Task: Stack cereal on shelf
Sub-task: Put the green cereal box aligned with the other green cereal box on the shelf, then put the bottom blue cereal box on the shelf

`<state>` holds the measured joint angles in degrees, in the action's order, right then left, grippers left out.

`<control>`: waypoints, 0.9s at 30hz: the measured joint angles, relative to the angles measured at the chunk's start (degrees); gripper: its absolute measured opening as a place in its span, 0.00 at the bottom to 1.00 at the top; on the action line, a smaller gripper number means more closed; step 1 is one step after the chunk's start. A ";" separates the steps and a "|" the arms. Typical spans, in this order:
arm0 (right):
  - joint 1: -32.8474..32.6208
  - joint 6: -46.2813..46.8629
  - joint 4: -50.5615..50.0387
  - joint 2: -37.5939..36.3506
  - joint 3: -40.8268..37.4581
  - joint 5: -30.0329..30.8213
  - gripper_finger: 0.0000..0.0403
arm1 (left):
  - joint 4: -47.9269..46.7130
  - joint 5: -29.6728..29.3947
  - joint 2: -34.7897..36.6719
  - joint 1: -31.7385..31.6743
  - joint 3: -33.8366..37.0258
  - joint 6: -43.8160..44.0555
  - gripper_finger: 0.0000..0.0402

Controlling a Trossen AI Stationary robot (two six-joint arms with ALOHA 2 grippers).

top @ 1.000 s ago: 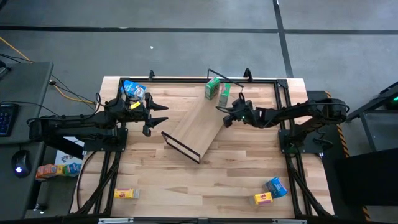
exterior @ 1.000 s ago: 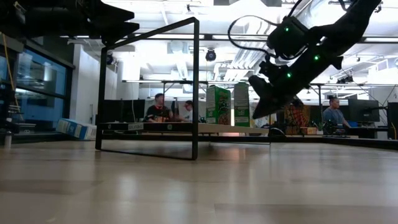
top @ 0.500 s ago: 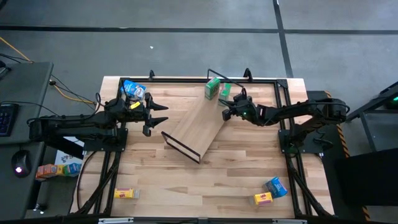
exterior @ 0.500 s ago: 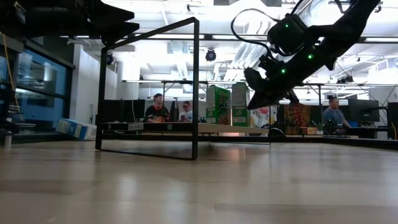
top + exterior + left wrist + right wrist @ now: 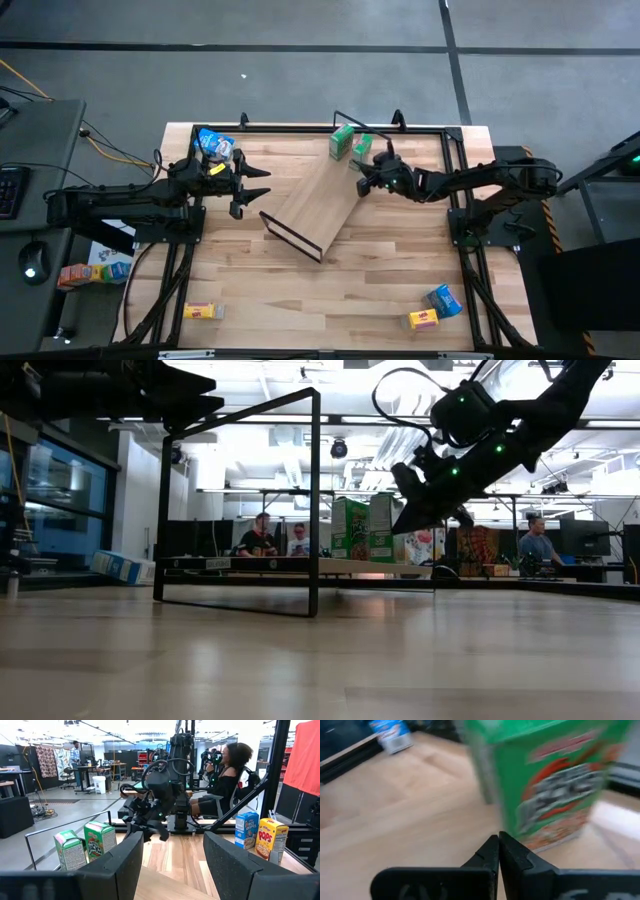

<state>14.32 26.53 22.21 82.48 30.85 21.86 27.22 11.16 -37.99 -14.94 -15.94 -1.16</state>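
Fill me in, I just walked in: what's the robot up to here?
It's stacking cereal boxes on the shelf, which lies at an angle on the table. Two green boxes stand at its far end. The right gripper is beside them with fingers shut, holding nothing. The left gripper waits open at the left, near a blue box. Two yellow boxes and another blue box remain at the table's near edge.

The shelf, a long light-wood board with black wire ends, lies slantwise mid-table. Two green boxes stand upright at its far end. A blue box lies far left; blue and yellow near right; another yellow near left.
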 joint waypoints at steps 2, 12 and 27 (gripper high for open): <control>-0.85 -1.09 -0.12 -0.63 -0.04 -3.60 0.00 | -0.03 0.00 0.01 -0.02 0.00 0.01 0.49; -7.54 -4.63 1.44 -12.12 -0.04 -8.30 0.00 | -0.76 0.02 -0.01 0.00 0.00 0.01 0.49; -8.69 -7.28 14.13 -12.66 0.68 -12.29 0.32 | -0.69 0.01 -0.01 -0.01 0.00 0.47 0.49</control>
<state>5.63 19.25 36.33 69.82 31.53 9.56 26.53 11.16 -38.00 -14.95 -15.94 -0.69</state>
